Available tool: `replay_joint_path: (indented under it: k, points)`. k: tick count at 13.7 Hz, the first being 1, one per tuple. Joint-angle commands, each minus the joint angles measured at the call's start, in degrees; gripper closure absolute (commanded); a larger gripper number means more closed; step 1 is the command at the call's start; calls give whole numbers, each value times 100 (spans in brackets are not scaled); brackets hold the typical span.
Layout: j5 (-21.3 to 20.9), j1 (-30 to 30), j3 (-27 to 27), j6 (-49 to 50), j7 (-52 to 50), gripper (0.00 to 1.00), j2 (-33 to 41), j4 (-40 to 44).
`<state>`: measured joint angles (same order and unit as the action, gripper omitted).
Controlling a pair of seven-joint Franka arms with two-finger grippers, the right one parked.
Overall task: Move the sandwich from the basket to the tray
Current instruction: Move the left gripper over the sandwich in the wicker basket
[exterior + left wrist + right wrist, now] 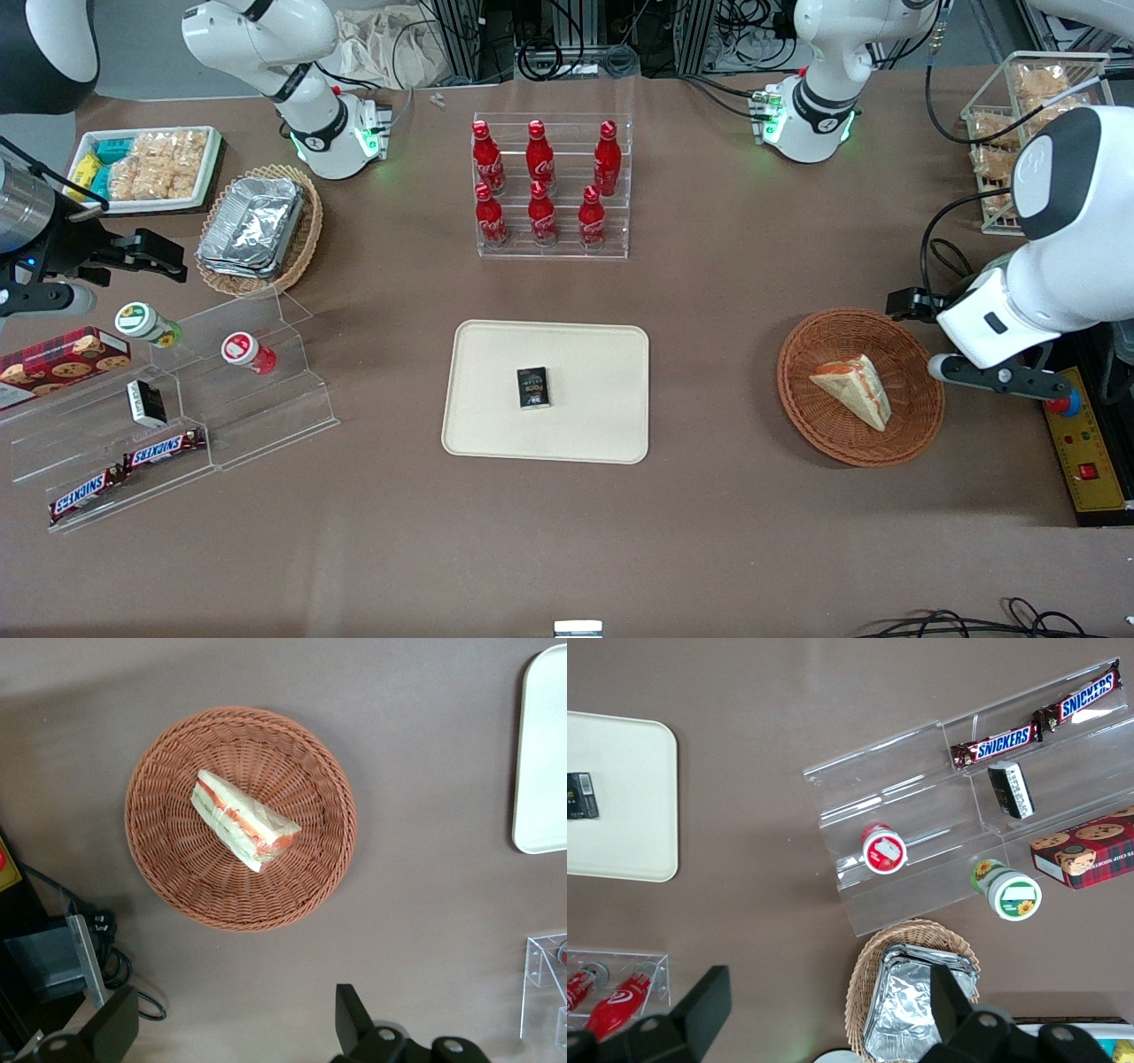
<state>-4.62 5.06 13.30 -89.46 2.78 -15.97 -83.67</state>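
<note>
**Sandwich pickup: pre-grasp condition**

Lying flat in the basket (860, 386), near its middle: the sandwich (852, 388), a pale bread wedge with orange-red and green filling showing along one long edge. Sitting toward the working arm's end of the table, well apart from the tray (546, 391). Already occupying the tray's middle: one small dark box (533, 388), leaving bare surface all round it.

Handling, as judged: probably light, soft and easily crushed. Appearing to be wrapped in clear film, so possibly slick under the pads. Gripping across the two flat bread faces near the thick middle of the wedge, not at the thin point. Avoiding pressure on the open filling edge, where layers are likely to shear or squeeze out. Closing gently, only until the wedge is resting firm between the pads. Tilting the grasp may be needed, since the wedge is lying on a broad face against the weave.

Gripper (232, 1028): hovering above the table just beside the basket rim, nearer the working arm's end, not over the sandwich. Fingers (113, 1028) standing wide apart, released. Holding nothing, touching nothing. Gap looking ample for the wedge's thickness.

Remaining: centring over the sandwich, descending, grasping, lifting, carrying to the tray.
</note>
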Motion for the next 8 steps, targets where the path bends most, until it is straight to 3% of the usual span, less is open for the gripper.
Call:
replay_joint_path:
  k: [1,6,8]
  points:
    - [66,110,15,8,-417,0,-143,141]
    - [49,136,15,-554,-1225,0,-178,-272]
    - [66,145,15,-879,-2241,0,-178,-544]
